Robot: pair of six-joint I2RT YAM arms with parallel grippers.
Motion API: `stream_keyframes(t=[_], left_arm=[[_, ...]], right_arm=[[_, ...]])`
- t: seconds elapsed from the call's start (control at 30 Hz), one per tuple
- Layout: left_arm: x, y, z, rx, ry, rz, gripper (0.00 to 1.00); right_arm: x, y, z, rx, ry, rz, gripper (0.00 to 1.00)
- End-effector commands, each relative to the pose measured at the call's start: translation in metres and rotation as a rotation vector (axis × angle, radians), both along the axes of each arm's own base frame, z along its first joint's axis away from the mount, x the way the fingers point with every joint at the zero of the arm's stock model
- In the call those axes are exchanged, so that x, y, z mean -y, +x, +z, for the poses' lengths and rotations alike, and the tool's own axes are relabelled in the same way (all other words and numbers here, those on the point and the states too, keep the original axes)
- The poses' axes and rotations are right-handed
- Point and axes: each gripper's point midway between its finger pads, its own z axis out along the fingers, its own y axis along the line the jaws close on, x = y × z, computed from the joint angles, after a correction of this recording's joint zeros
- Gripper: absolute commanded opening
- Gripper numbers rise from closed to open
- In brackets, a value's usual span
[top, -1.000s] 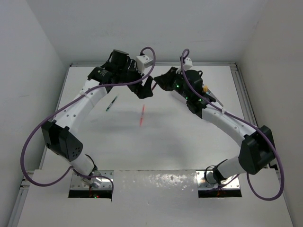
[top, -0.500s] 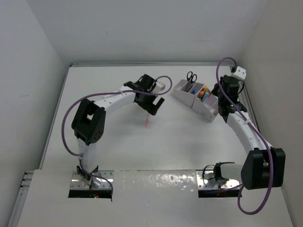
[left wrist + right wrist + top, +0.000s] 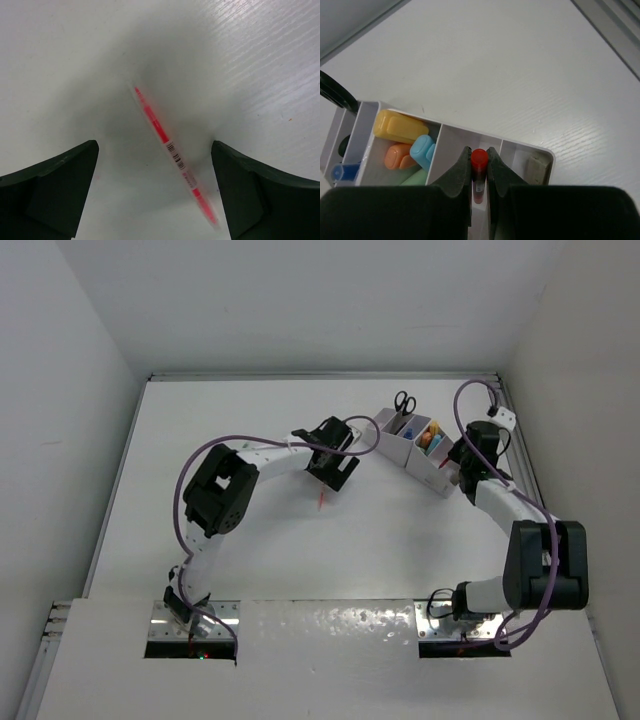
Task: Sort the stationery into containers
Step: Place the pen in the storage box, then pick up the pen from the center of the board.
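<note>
While left end effector (image 3: 154,146) gapes over one loose pen (image 3: 175,156) | right end effector (image 3: 479,150) — clamped on second pen (image 3: 479,161)

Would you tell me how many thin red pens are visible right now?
2. One thin red pen lies on the white table below the open left gripper; the other red pen is pinched in the right gripper over the white desk organiser. More may be hidden inside it.

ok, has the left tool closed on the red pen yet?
No: the left tool is wide open, and the red pen lies on the table between its fingers.
</note>
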Motion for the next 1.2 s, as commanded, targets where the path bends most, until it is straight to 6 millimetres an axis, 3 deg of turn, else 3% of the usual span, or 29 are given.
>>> stream_keyframes(t=[0.0,0.13,0.17,0.2,0.27,0.3,0.37,0.43,0.47,0.57,0.6,0.77,0.87,0.9,0.97,1.0,1.1,1.17], left_arm=[[-0.027,-0.003,-0.015,-0.001,0.108,0.04,0.93],[-0.028,-0.008,-0.018,-0.018,0.102,0.035,0.74],[-0.029,-0.009,-0.019,-0.026,0.104,0.035,0.7],[-0.029,-0.013,-0.02,-0.045,0.097,0.028,0.64],[-0.033,-0.022,-0.021,-0.083,0.096,0.022,0.62],[-0.034,-0.029,-0.024,-0.111,0.094,0.014,0.61],[-0.04,-0.039,-0.024,-0.149,0.095,0.007,0.61],[-0.045,-0.052,-0.033,-0.199,0.086,0.0,0.52],[-0.045,-0.054,-0.035,-0.206,0.083,-0.002,0.47],[-0.046,-0.058,-0.044,-0.229,0.083,0.006,0.04],[-0.044,-0.058,-0.044,-0.236,0.072,0.007,0.0],[-0.037,-0.051,-0.033,-0.246,0.033,-0.015,0.0],[-0.019,-0.027,0.014,-0.179,-0.054,-0.069,0.0],[-0.001,-0.014,0.046,-0.118,-0.115,-0.115,0.0],[0.017,-0.006,0.096,-0.034,-0.178,-0.2,0.0],[0.04,-0.004,0.134,0.025,-0.254,-0.268,0.0],[0.072,-0.011,0.206,0.13,-0.392,-0.41,0.0],[0.088,-0.018,0.239,0.187,-0.477,-0.481,0.0]], right_arm=[[-0.007,0.018,0.01,0.074,0.031,0.045,0.0],[-0.009,0.024,0.009,0.068,0.032,0.062,0.01],[-0.01,0.025,0.006,0.059,0.031,0.066,0.11],[-0.01,0.028,0.009,0.057,0.023,0.075,0.14],[-0.013,0.029,0.007,0.031,0.017,0.103,0.26],[-0.013,0.03,0.009,0.019,0.008,0.114,0.46],[-0.015,0.03,0.014,0.016,0.005,0.13,0.55],[-0.016,0.03,0.025,0.026,-0.001,0.139,0.61],[-0.017,0.029,0.028,0.032,-0.002,0.146,0.63],[-0.022,0.026,0.049,0.077,-0.013,0.173,0.65],[-0.024,0.023,0.06,0.095,-0.017,0.18,0.65],[-0.035,0.012,0.094,0.156,-0.04,0.244,0.67],[-0.046,0.0,0.11,0.175,-0.036,0.31,0.72],[-0.055,-0.004,0.111,0.168,-0.013,0.355,0.74],[-0.065,-0.011,0.122,0.187,0.045,0.4,0.74],[-0.08,-0.016,0.127,0.195,0.083,0.478,0.74],[-0.103,-0.022,0.145,0.262,0.149,0.583,0.72],[-0.116,-0.026,0.165,0.346,0.211,0.631,0.72]])
